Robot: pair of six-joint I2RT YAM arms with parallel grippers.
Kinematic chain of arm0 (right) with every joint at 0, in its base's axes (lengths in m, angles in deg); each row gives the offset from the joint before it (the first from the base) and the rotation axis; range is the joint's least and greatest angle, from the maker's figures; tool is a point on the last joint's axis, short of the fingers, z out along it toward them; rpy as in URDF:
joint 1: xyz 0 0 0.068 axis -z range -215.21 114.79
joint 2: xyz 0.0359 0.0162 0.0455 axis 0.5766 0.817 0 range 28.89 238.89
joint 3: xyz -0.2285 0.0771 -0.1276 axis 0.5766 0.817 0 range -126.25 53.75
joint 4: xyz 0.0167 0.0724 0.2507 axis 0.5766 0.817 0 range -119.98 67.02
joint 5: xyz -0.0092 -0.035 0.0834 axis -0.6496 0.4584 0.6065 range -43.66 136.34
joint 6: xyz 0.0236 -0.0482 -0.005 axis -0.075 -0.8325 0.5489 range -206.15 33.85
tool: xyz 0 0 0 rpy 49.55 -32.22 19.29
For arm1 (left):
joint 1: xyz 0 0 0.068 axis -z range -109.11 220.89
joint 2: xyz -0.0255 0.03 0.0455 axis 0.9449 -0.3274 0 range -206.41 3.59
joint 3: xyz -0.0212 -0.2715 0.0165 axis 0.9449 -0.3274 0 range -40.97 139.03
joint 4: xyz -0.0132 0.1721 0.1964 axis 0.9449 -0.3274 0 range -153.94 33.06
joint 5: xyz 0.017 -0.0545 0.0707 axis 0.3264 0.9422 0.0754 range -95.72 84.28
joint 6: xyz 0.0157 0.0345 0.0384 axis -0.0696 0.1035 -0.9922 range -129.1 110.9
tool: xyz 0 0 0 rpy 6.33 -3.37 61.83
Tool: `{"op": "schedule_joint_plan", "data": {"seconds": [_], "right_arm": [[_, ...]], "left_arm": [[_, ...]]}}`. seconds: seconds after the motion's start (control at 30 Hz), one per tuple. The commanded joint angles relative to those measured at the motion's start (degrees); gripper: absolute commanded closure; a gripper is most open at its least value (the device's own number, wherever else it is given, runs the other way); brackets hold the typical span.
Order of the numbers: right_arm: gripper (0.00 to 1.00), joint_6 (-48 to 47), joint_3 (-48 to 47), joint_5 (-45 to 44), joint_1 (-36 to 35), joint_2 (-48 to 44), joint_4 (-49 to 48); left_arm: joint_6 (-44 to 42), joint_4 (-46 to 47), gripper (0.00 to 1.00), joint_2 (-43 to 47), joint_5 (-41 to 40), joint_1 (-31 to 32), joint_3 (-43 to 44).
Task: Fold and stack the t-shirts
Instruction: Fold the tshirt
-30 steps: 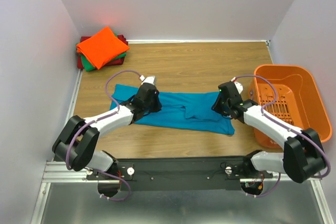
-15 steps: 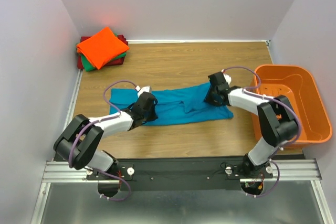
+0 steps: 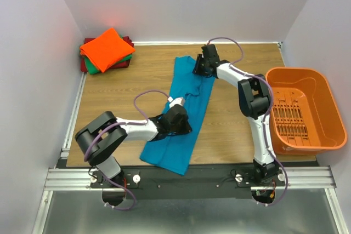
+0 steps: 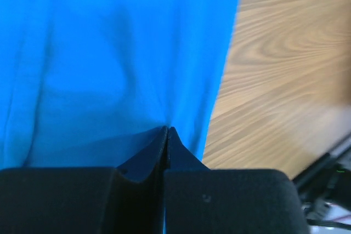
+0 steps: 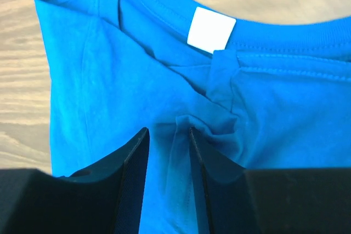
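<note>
Teal-blue t-shirt [image 3: 196, 97]: folded lengthwise, rumpled, stretched from far-centre of worktop to near edge, hem possibly overhanging. Collar with white label [image 5: 211, 29] at far end. Folded stack in far-left corner: orange t-shirt [image 3: 105, 49] on top, green t-shirt [image 3: 94, 70] and dark red t-shirt [image 3: 84, 64] under it.

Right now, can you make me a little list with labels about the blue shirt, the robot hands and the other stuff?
Shirt: teal-blue cloth t-shirt, stretched along the wooden table, collar far
Left gripper: shut on the shirt's near half
Right gripper: shut on cloth below the collar's white tag
Stack: folded orange shirt atop a green shirt and a dark red shirt, far-left corner
Basket: orange plastic slotted basket, right side
</note>
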Motion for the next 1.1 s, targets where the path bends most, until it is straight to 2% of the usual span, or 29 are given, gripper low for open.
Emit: {"op": "schedule_joint_plan", "data": {"seconds": [0.0, 0.13, 0.2, 0.37, 0.43, 0.47, 0.5, 0.57, 0.6, 0.7, 0.83, 0.87, 0.93, 1.03, 1.07], "right_arm": [[0.57, -6.7, -7.0, 5.5, -0.1, 11.0, 13.0], [0.56, -9.6, -13.9, 5.0, -0.1, 12.1, 14.6], [0.53, -10.5, -15.3, 4.2, -0.1, 11.0, 15.1], [0.49, -9.8, -13.8, 2.5, -0.1, 2.4, 15.3], [0.47, -8.4, -11.6, 1.8, -0.1, -0.2, 15.2], [0.47, -7.5, -8.7, 1.5, -0.1, -3.0, 15.2], [0.47, -6.9, -7.3, 0.8, -0.1, -4.2, 15.1], [0.47, -5.3, -5.0, 0.9, -0.1, -6.4, 15.2], [0.47, -3.5, -2.1, 1.3, -0.1, -8.7, 15.0], [0.46, -1.6, 4.4, 2.0, -0.4, -13.3, 14.6], [0.46, 0.2, 13.1, -3.6, -0.5, -19.5, 14.1], [0.46, 0.5, 14.5, -4.3, -0.4, -20.5, 13.9], [0.46, 1.5, 18.5, -5.3, -0.4, -22.9, 13.6], [0.46, 1.5, 22.0, -4.7, -0.4, -24.3, 11.7], [0.46, 1.2, 22.1, -4.8, -0.3, -24.2, 11.4]], "left_arm": [[1.3, 7.5, 0.91, -4.2, 6.7, 0.4, 7.7], [-3.6, 2.4, 0.76, -4.1, 5.0, 0.0, 16.3], [-5.7, 0.8, 0.73, -2.2, 4.3, -1.9, 17.7], [-8.6, -1.0, 0.69, 3.4, 6.8, -11.7, 14.2], [-10.6, -1.7, 0.64, 4.2, 10.3, -17.9, 14.8], [-13.3, -2.3, 0.64, 2.3, 14.5, -21.3, 18.4], [-15.3, -3.6, 0.64, 0.5, 15.2, -22.5, 21.4], [-20.9, -9.7, 0.64, -3.6, 12.8, -23.6, 28.4], [-22.7, -12.8, 0.63, -8.4, 13.3, -24.6, 35.3], [-27.4, -18.0, 0.62, -17.5, 12.0, -25.9, 47.0], [-32.5, -22.2, 0.52, -28.0, 9.5, -30.1, 59.2], [-33.4, -24.0, 0.52, -30.5, 10.0, -31.1, 62.3], [-36.1, -27.9, 0.49, -40.2, 12.8, -33.8, 74.9], [-39.2, -29.0, 0.46, -45.3, 16.1, -35.6, 81.1], [-39.5, -28.8, 0.45, -47.8, 19.6, -36.5, 82.5]]}}
